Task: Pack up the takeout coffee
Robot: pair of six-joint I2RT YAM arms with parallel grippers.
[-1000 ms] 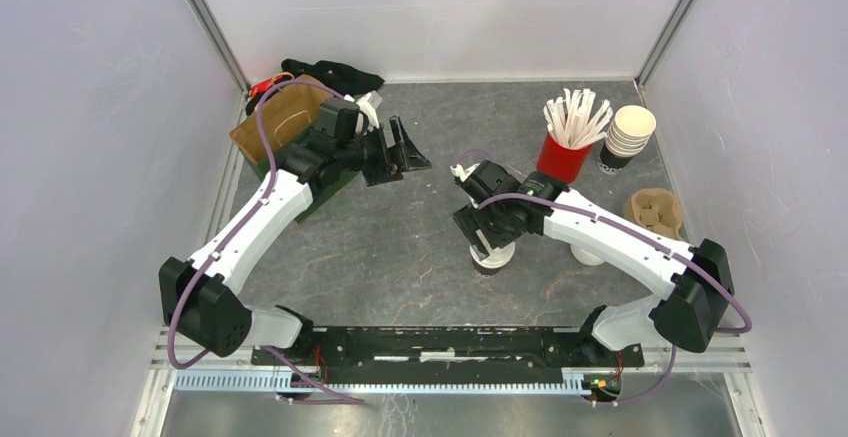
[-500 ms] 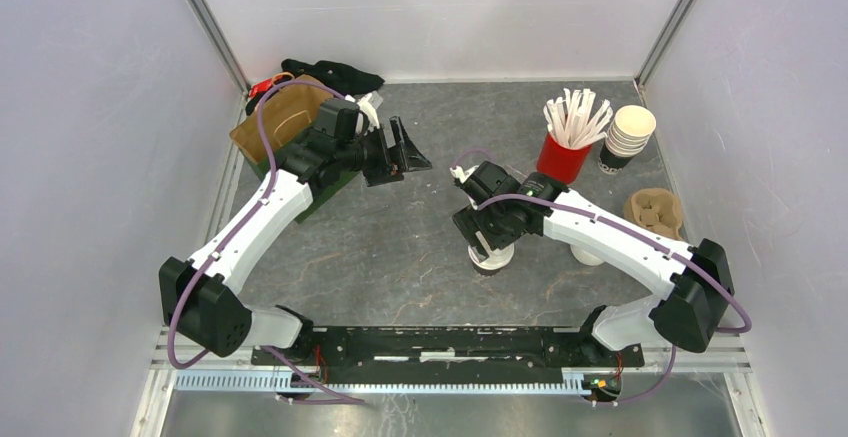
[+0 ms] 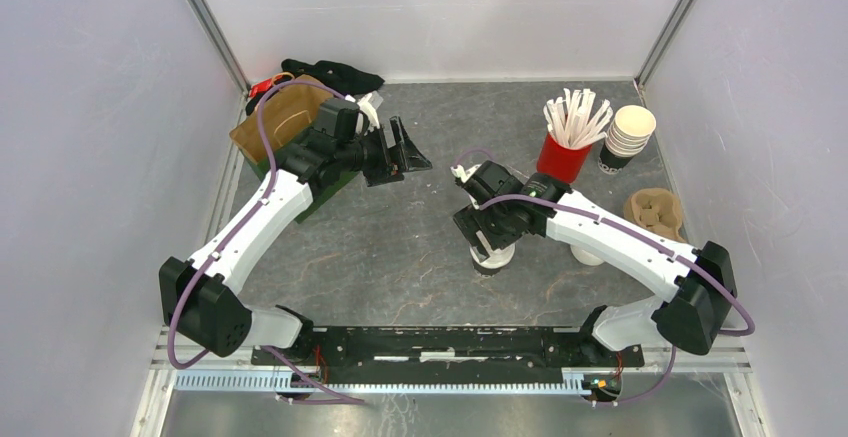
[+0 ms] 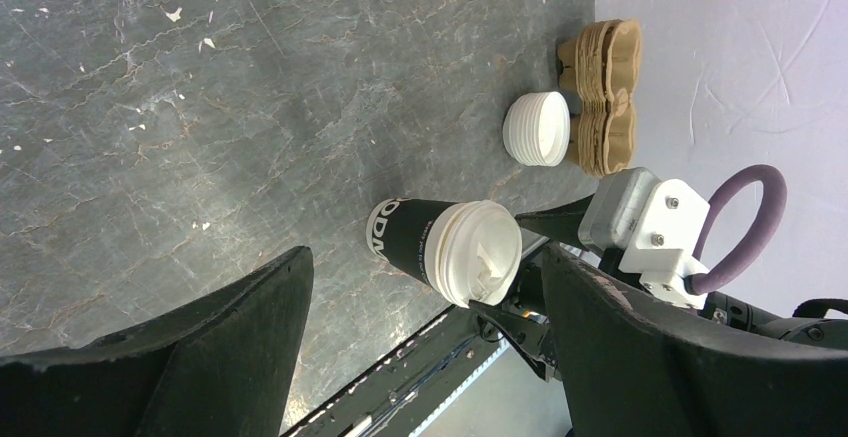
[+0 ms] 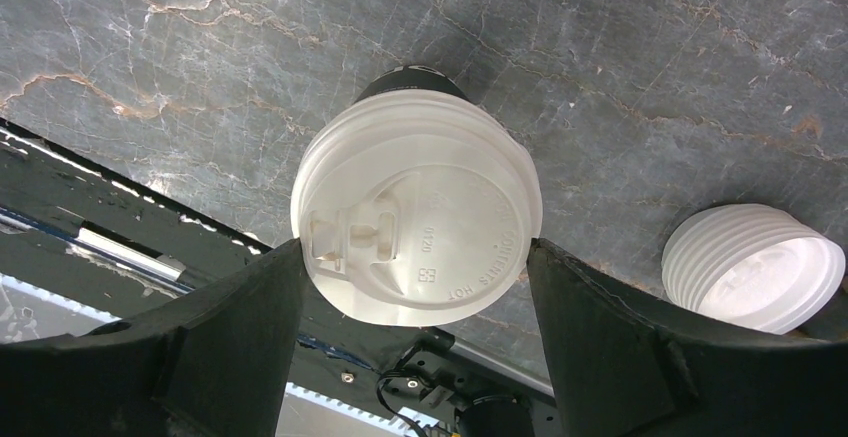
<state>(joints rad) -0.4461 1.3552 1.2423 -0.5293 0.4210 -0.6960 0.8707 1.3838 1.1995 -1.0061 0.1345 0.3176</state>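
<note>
One takeout coffee (image 3: 492,260), a dark paper cup with a white lid, stands upright on the table in front of the middle. My right gripper (image 3: 490,235) points down over it. In the right wrist view the lid (image 5: 420,227) lies between the tips of my open right gripper (image 5: 414,247), and each tip is right at the lid's rim. My left gripper (image 3: 408,149) hangs open and empty in the air at the left. Its camera looks across at the same cup (image 4: 420,242).
A stack of white lids (image 5: 750,267) sits just right of the cup, with brown pulp carriers (image 3: 655,212) beyond. At the back right are a red cup of stirrers (image 3: 565,157) and stacked lidless cups (image 3: 630,135). At the back left is a green paper bag with a brown inside (image 3: 285,122).
The right wrist is still over the cup. The cup and the left arm have not moved.
</note>
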